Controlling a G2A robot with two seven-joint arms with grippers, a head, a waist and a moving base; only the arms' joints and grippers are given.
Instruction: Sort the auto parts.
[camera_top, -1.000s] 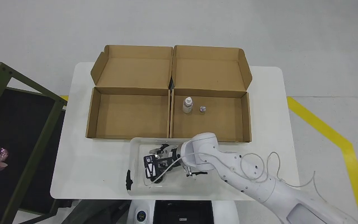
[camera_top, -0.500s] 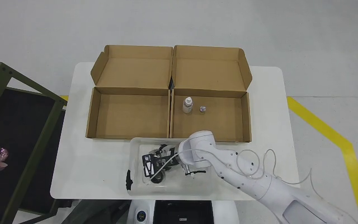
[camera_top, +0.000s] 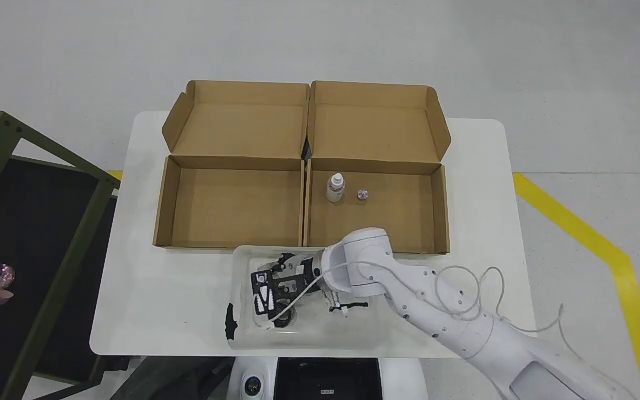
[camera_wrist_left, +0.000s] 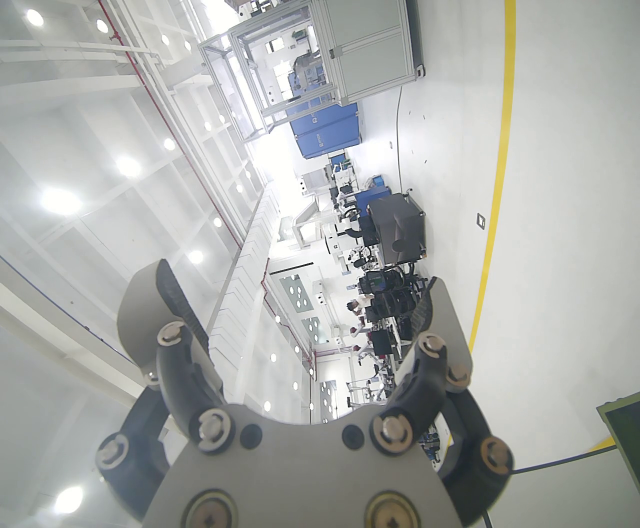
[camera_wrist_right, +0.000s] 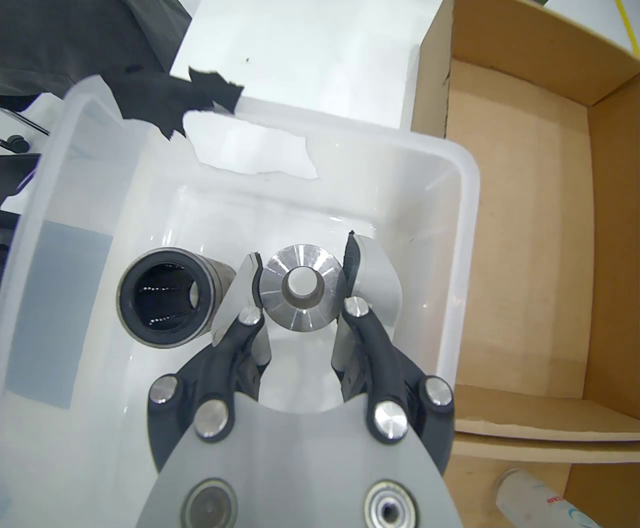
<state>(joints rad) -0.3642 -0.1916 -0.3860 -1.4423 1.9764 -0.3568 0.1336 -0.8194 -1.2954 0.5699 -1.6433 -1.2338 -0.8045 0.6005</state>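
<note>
My right gripper is down inside the clear plastic bin, shut on a silver metal sleeve with a centre hole; both pads touch its sides. A black-lined cylindrical bearing lies right beside it in the bin. From above, the right gripper sits at the left part of the bin, with dark parts under it. My left gripper is open with nothing between its fingers, aimed about level across the hall.
Two open cardboard boxes stand behind the bin: the left box is bare, the right box holds a small white bottle and a small metal piece. A black scrap hangs off the bin's near left corner.
The right arm shifted slightly toward the boxes, and its gripper stayed in the left part of the bin. The boxes and their contents did not move.
</note>
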